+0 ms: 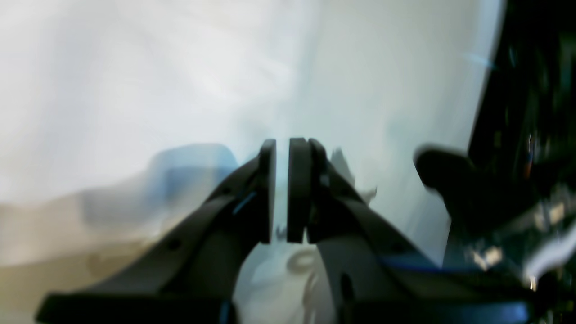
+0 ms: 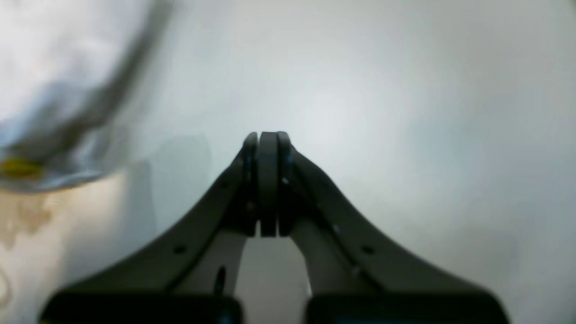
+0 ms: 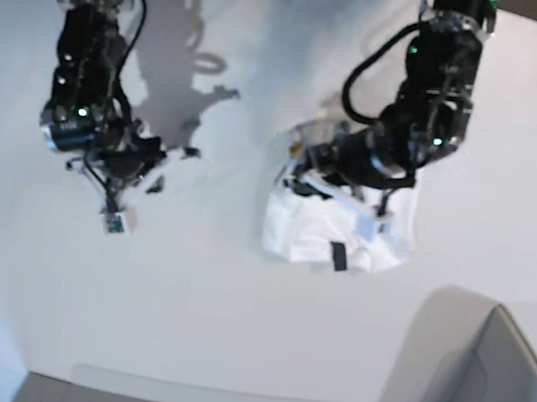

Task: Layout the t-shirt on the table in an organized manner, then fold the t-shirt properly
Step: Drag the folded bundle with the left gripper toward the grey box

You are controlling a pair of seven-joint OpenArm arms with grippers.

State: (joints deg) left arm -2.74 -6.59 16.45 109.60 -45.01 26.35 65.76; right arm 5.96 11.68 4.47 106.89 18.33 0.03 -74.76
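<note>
The white t-shirt [image 3: 330,230] lies crumpled on the white table [image 3: 216,284], right of centre, with blue print showing and a small black tag near its front edge. My left gripper [image 3: 296,172] sits at the shirt's upper left edge. In the blurred left wrist view its fingers [image 1: 281,189] are closed to a thin gap, with white cloth [image 1: 288,270] lying smooth ahead and to the left of them. My right gripper [image 3: 118,217] hangs over bare table far left of the shirt. It is shut and empty [image 2: 268,180]. The shirt [image 2: 54,90] shows blurred at that view's top left.
A grey box with a blue corner [image 3: 492,396] stands at the front right, just off the table's curved edge. Bare tabletop [image 2: 405,112] lies around the right gripper. Dark equipment [image 1: 531,135] fills the right of the left wrist view.
</note>
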